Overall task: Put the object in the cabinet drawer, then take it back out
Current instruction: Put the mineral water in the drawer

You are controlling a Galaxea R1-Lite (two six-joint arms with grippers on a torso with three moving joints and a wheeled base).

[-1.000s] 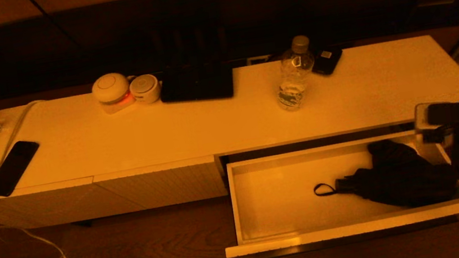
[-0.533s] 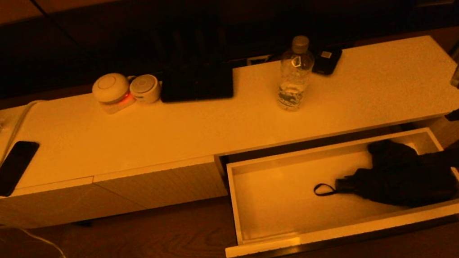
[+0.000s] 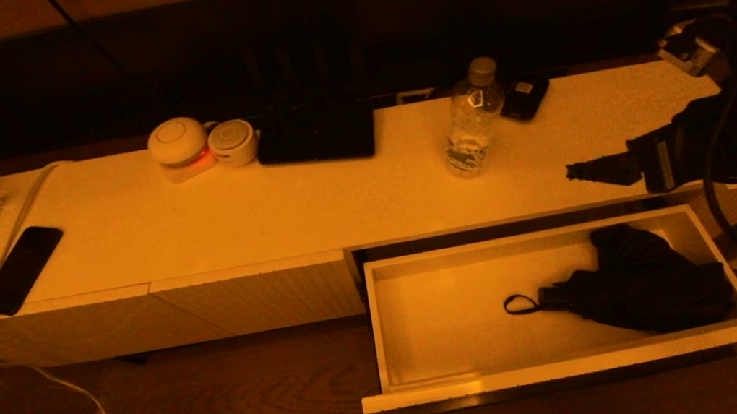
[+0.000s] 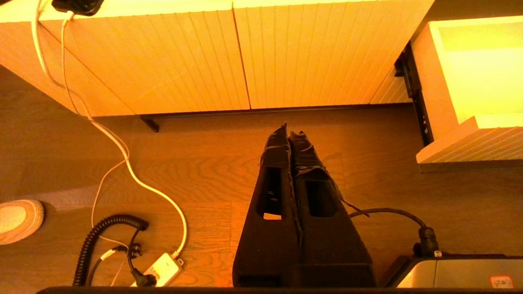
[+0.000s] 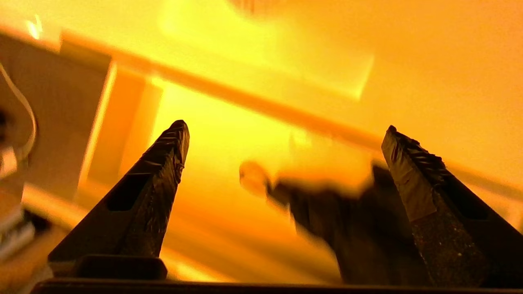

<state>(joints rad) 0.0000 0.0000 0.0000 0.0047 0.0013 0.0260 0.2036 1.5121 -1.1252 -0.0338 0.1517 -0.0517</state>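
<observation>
Drawer: the cabinet drawer stands pulled out at the right end of the cabinet.
Contents: a folded black umbrella lies in the drawer's right half, its strap loop toward the middle.
Right tool: released, fingers spread wide, empty, above the cabinet's right front edge.
Left tool: clenched, empty, over the floor.
Cabinet top: a water bottle stands upright.

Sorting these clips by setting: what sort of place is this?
Probably a living room or bedroom at home: a long low white cabinet on a wood floor, phones charging on top, a folded umbrella in its open drawer.
</observation>
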